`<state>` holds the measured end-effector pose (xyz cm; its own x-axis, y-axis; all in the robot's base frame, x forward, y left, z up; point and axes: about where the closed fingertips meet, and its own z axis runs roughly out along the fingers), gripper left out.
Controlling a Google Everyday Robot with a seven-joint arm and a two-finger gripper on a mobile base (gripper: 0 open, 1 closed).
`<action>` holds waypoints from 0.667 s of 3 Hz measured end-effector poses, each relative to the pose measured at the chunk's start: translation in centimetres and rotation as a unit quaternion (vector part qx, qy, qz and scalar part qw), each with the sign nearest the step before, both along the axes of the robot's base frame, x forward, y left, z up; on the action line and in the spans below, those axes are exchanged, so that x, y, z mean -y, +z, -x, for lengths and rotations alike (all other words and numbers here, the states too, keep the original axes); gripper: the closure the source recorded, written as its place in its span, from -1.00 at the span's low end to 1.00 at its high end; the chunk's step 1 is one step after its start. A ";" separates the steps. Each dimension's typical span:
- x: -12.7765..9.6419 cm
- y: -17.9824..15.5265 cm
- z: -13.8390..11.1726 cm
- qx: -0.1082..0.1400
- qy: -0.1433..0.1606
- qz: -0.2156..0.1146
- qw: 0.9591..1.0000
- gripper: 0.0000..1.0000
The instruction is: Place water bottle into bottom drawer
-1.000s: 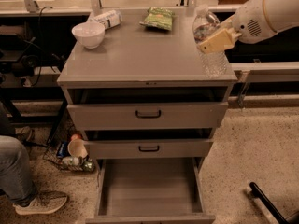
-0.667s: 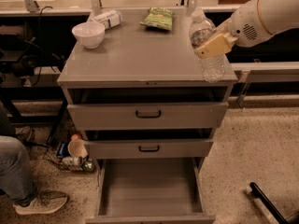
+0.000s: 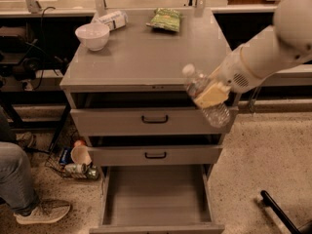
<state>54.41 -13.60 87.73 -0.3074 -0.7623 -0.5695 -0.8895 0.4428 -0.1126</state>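
Note:
My gripper [image 3: 210, 94] is shut on the water bottle [image 3: 206, 100], a clear ribbed bottle with a white cap, held tilted with the cap up and to the left. It hangs in the air in front of the cabinet's right front corner, level with the top drawer [image 3: 151, 121]. The bottom drawer [image 3: 156, 199] is pulled open below, its grey floor bare. The bottle is well above the drawer and toward its right side.
On the cabinet top [image 3: 146, 57] stand a white bowl [image 3: 92, 35], a white packet [image 3: 111, 19] and a green snack bag [image 3: 165, 19]. The middle drawer [image 3: 155, 155] is partly open. A person's leg and shoe [image 3: 29, 199] and floor clutter [image 3: 78, 162] lie left. A black bar [image 3: 280, 213] lies right.
The arm has carried the bottle from above the cabinet's right rear edge forward and down, over the front edge, to the level of the top drawer.

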 end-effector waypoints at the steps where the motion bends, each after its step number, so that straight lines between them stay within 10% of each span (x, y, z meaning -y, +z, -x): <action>1: -1.9 -7.4 2.5 -0.058 0.023 0.026 0.998 1.00; 2: -4.0 -15.3 5.1 -0.116 0.049 0.051 0.991 1.00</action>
<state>49.33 -9.58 72.41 -0.3421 -0.8451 -0.4109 -0.9351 0.3493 0.0600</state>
